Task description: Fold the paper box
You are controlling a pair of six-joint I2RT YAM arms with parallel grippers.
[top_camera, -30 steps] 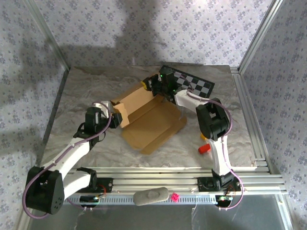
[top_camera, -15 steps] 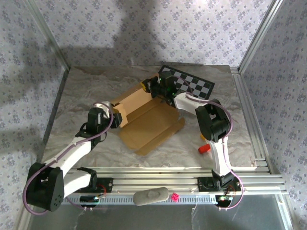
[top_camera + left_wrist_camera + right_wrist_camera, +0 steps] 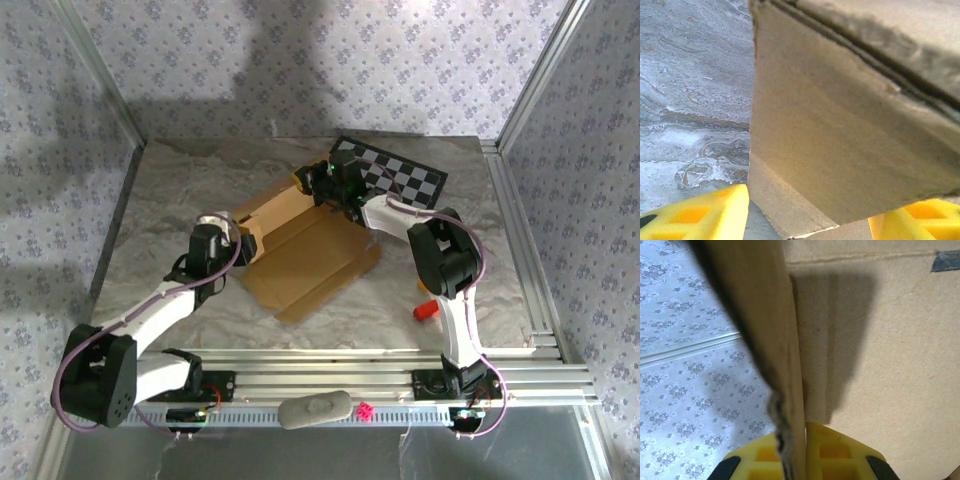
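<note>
Paper box at frame centre, long axis running lower left to upper right, one wall raised along its upper-left side. The right gripper pinches that wall's upper-right end, hiding it. The left gripper straddles the lower-left flap, fingers apart. Compared with a second earlier, the flat panel lies slightly further left.

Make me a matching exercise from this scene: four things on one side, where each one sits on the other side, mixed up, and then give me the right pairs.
Things:
1. paper box
2. checkered board
3. red object
4. grey oblong object

Places:
A. on the front rail, off the table
B. far side of the table, toward the right
C. middle of the table
D. near right part of the table

Pairs: 1-C, 2-B, 3-D, 4-A
</note>
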